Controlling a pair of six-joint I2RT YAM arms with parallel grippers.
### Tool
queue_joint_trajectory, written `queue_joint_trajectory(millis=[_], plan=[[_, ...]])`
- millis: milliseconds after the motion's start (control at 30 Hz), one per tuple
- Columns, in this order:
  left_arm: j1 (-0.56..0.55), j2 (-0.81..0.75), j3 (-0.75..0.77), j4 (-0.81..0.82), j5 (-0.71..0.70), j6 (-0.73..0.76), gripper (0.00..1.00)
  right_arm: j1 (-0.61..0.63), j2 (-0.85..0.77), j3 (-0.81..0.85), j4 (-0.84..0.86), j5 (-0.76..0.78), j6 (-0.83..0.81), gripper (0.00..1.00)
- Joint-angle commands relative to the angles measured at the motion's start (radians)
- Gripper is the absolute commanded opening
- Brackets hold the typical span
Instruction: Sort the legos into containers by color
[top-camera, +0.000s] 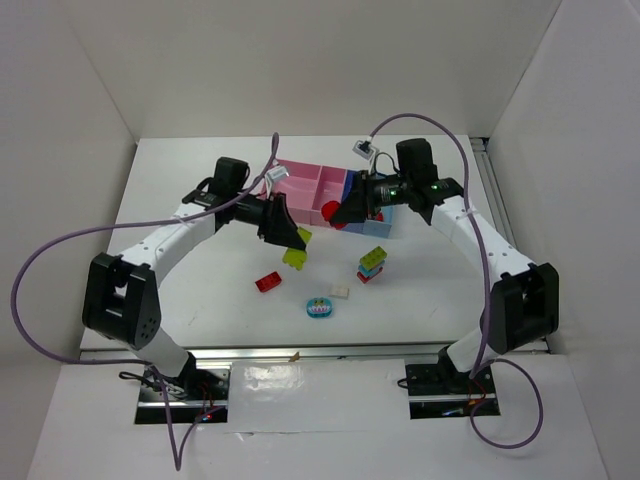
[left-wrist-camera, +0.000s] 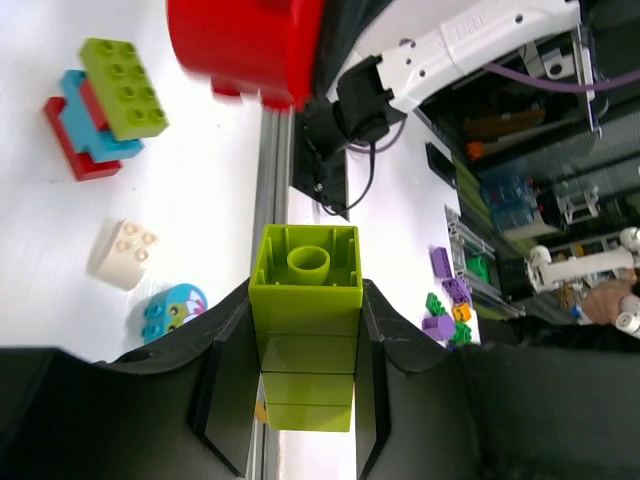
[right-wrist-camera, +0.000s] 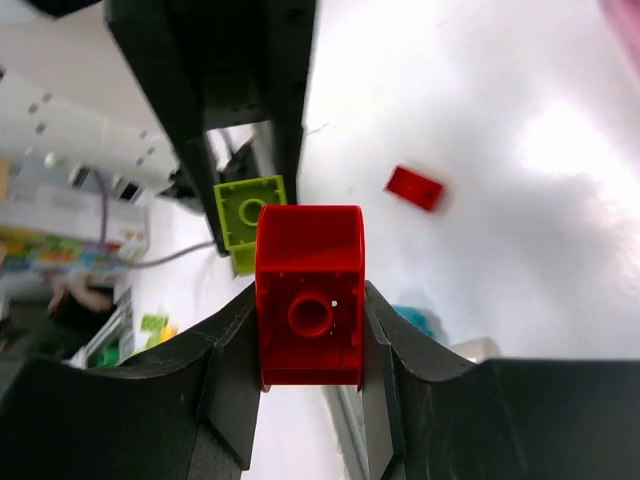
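Left gripper (left-wrist-camera: 306, 305): green lego (left-wrist-camera: 305, 265); right gripper (right-wrist-camera: 310, 300): red lego (right-wrist-camera: 310, 250).

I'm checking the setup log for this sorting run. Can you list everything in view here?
pink containers: two, pink, side by side at the back of the table
blue container: one, blue, right of the pink ones
light blue container: one, light blue, right of the blue one
yellow-green brick: one, held above the table
red brick: one, held near the containers
flat red brick: one, lying mid-table
stacked legos: one stack, yellow-green on blue on red, mid-table
cream-white brick: one, mid-table
teal-blue piece: one, nearest the arms
table: white
left gripper: black, shut on the yellow-green brick
right gripper: black, shut on the red brick
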Motion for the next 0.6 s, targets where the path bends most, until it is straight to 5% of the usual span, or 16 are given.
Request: queue_joint_trajectory(millis=[0,233,367,567], plan=[[0.021,0.007,0.039,-0.010,0.063,0.028,0.00,-0.002,-0.041,0.006,0.124,0.102,0.088,0.08],[0.053,0.102,0.199,-0.094,-0.099,-0.041,0.00,-0.033,-0.031,0.015,0.117,0.583,0.216,0.08],[0.076,0.173,0.342,-0.231,-0.307,-0.043,0.00,-0.043,-0.031,0.024,0.068,0.936,0.244,0.08],[0.105,0.234,0.445,-0.251,-0.559,-0.147,0.00,-0.052,0.065,0.049,0.001,1.139,0.232,0.08]])
